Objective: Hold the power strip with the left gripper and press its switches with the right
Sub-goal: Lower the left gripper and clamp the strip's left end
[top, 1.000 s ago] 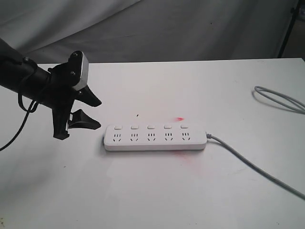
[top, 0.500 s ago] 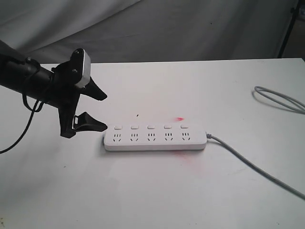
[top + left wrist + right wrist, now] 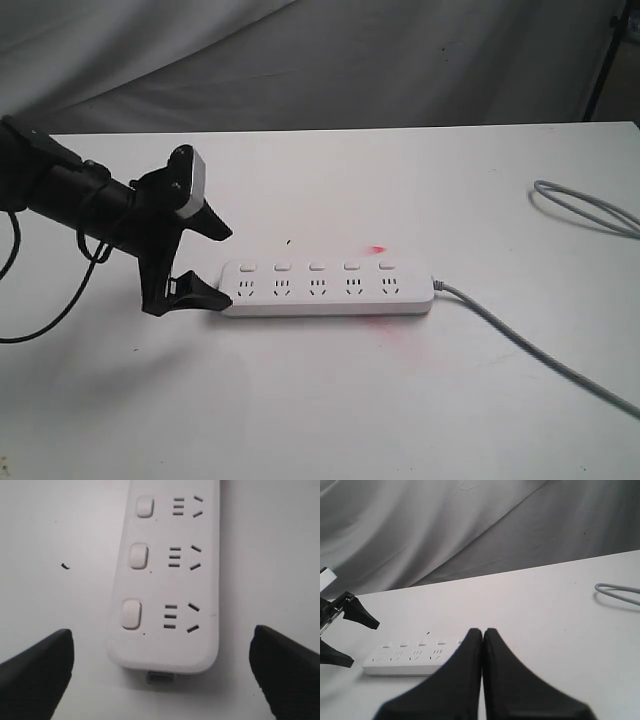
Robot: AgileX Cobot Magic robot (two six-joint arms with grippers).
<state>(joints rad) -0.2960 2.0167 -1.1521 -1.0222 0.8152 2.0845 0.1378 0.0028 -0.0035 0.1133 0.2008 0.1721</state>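
Observation:
The white power strip (image 3: 326,288) lies flat on the white table, its five switches (image 3: 315,266) in a row along the far side. My left gripper (image 3: 228,268) is open at the strip's left end, one finger on each side, touching nothing. In the left wrist view the strip's end (image 3: 167,580) sits between the black fingertips (image 3: 40,675), with a clear gap on both sides and the nearest switch (image 3: 131,613) in view. My right gripper (image 3: 483,632) is shut on nothing, held off to the right of the strip (image 3: 400,662); the exterior view does not show it.
The grey cord (image 3: 540,350) runs from the strip's right end to the table's right front and loops at the far right (image 3: 590,210). A small red mark (image 3: 377,249) lies behind the strip. Grey cloth hangs behind the table.
My left gripper has moved right and down, from beside the strip to straddling its left end, still open. The strip has not moved.

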